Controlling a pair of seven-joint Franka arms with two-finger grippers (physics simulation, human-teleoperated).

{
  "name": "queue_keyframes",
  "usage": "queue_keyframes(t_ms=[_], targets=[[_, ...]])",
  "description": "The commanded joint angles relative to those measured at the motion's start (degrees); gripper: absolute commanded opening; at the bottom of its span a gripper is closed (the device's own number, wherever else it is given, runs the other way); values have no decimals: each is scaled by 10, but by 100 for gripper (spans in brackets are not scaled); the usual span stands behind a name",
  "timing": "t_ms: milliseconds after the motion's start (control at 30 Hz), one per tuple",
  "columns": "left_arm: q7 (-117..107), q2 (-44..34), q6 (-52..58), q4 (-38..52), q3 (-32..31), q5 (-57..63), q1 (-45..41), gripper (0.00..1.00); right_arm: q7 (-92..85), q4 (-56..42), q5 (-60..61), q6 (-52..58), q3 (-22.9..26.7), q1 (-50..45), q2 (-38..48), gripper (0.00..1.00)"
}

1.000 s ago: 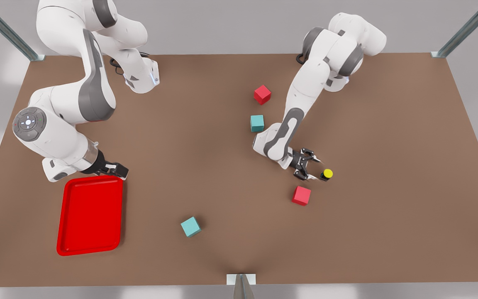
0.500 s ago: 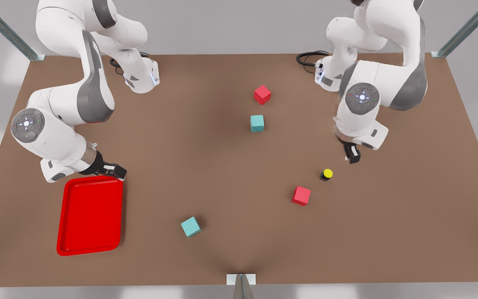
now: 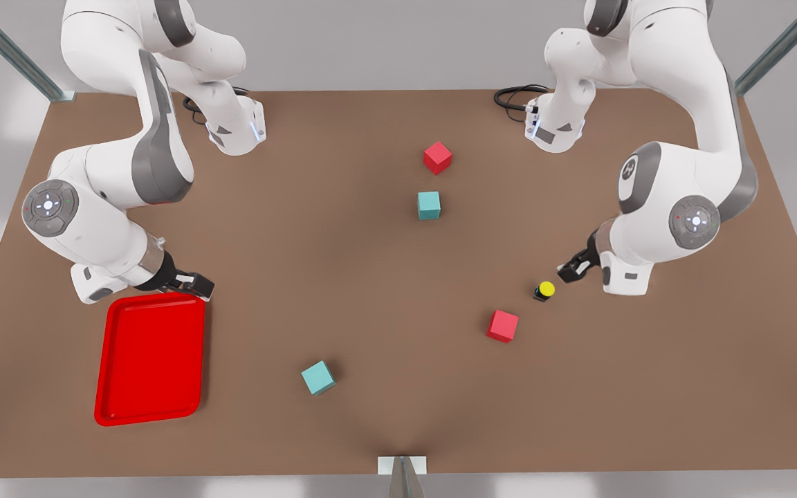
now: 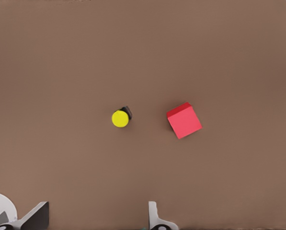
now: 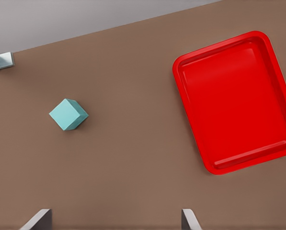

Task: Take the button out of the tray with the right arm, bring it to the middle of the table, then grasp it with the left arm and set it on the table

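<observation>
The button (image 3: 544,290) stands with its yellow cap up on the brown table (image 3: 371,290), right of centre in the front view, with nothing gripping it. My left gripper (image 3: 568,271) hovers just off its far-right side. In the left wrist view the button (image 4: 120,118) lies ahead of the left gripper (image 4: 96,218), whose fingers are spread open. The red tray (image 3: 149,356) lies at the front view's left with nothing in it. My right gripper (image 3: 194,285) waits above the tray's far corner. The right wrist view shows the tray (image 5: 234,100) and the right gripper (image 5: 114,219) open.
A red cube (image 3: 502,326) (image 4: 184,120) sits close to the button. A teal cube (image 3: 318,377) (image 5: 68,115) lies near the front edge. Another teal cube (image 3: 429,205) and a red cube (image 3: 437,157) sit mid-table toward the back. Cables coil by the arm bases.
The left arm has swung up and out from its low reach beside the button; its gripper now sits on the button's other side. The button stayed put. The right arm barely moved.
</observation>
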State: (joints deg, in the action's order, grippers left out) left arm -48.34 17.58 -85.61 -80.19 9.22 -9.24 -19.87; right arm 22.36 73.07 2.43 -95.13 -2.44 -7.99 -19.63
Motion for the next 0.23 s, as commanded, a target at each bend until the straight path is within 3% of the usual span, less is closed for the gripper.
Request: queue_keyframes(t_ms=[0,200], targets=[[517,0,-1,0,0,-4,0,100,3,0,0,0,0,0,1,100],[516,3,-1,0,-1,-6,0,100,3,1,0,1,1,0,0,100]])
